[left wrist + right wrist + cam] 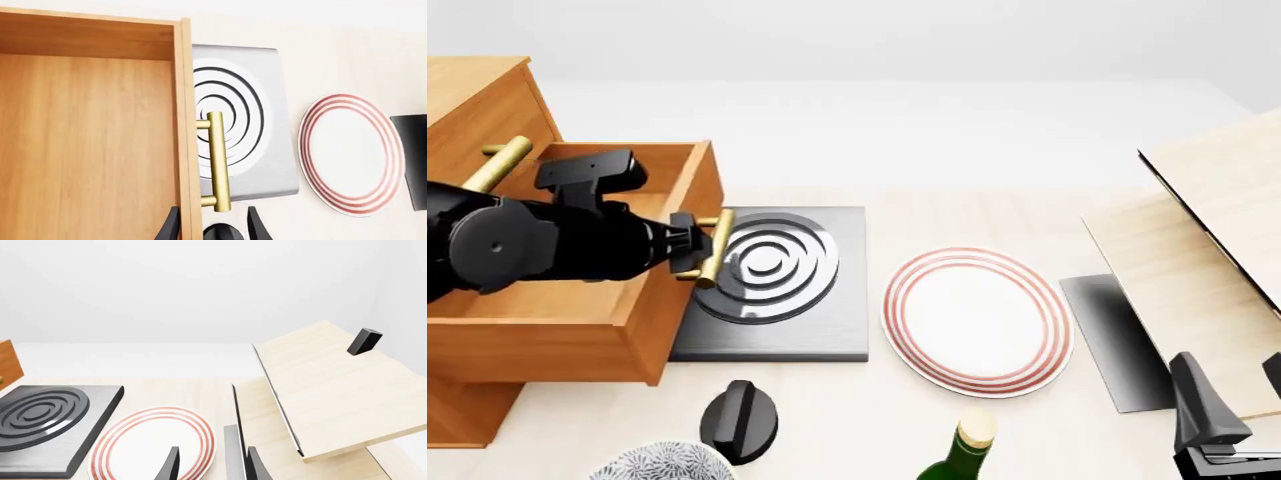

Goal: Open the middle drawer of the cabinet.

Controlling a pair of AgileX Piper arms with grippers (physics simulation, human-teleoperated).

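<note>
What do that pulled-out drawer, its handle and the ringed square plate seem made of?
The middle drawer looks like orange-brown wood with visible grain. Its bar handle looks like polished brass, gold and shiny. The stove plate seems brushed grey metal.

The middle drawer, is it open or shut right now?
Open. The middle drawer juts out of the cabinet over the stove plate, its inside showing, with the left gripper at its handle.

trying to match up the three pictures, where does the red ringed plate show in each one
Left wrist view: the plate is right of the stove plate, past the brass handle.
Front view: the plate lies mid-table, right of the stove plate.
Right wrist view: the plate is at the lower edge, beside the stove plate.
Shared landmark: the stove plate.
</note>
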